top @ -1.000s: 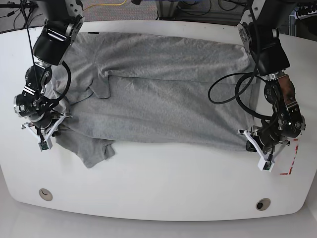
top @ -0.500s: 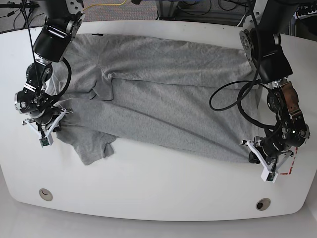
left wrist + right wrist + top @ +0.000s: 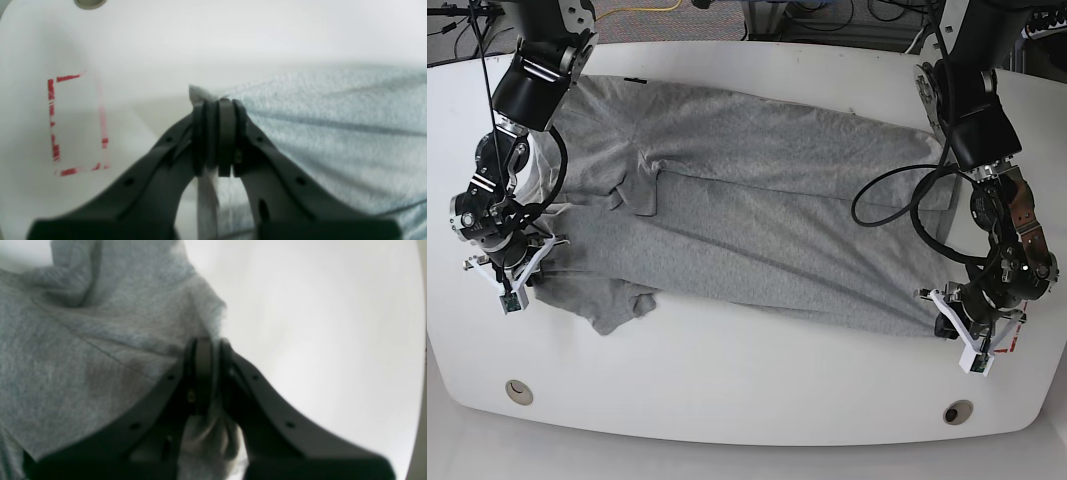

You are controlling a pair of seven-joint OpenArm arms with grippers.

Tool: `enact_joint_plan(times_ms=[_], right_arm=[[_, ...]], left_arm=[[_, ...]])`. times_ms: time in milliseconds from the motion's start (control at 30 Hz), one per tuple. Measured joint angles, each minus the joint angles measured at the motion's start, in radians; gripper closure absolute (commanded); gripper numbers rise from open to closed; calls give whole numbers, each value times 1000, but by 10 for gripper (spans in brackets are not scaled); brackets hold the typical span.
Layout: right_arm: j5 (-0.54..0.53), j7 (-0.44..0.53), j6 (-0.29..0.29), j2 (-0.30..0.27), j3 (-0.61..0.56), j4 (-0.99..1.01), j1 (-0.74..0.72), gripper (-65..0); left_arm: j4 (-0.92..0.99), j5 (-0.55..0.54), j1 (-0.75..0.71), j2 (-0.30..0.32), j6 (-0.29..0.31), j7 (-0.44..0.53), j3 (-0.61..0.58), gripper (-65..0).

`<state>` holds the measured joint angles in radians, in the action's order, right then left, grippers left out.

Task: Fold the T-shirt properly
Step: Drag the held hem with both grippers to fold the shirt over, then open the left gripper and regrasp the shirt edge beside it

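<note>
The shirt [image 3: 757,220], grey, lies across the bench [image 3: 727,390], mostly spread out, with one layer folded over another along its far side. Its near edge runs slantwise between the two arms. The left tool [image 3: 217,103] pinches the cloth at one end of that edge, a small peak of fabric poking up past its fingertips. The right tool [image 3: 210,343] pinches the cloth near the other end, the fabric bunched and creased between its fingertips. Beyond the right tool, a rumpled flap [image 3: 607,303] of the shirt sticks out toward the near side of the bench. Red marks [image 3: 53,123] show on the bench just beside the left tool. Two round discs [image 3: 519,392] [image 3: 958,411] sit near the bench's near corners.
</note>
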<state>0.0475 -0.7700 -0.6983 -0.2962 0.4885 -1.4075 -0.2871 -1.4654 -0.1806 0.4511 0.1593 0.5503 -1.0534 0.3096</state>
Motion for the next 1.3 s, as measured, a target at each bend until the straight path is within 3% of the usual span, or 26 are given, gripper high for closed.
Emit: enact_joint_plan(times_ms=[233,500,767,1300], right_arm=[[-1,-116,-1,-3,-2,-100,39,-5],[-4,-151,-1,-2,2,-222,125,-5],[-1,-229,-3,0,5,-335,207,-6],[0,-236,-2,80,6,-409,315,-6]], left_arm=[[-44,-3,-16,0,0,-8,2,-43],[-53,-1,-55,31,3,-19,3,-43],[-71,-2,-100,74,92,-6,2,-43],[-151,0,-203,96,109,-61,2,-68]])
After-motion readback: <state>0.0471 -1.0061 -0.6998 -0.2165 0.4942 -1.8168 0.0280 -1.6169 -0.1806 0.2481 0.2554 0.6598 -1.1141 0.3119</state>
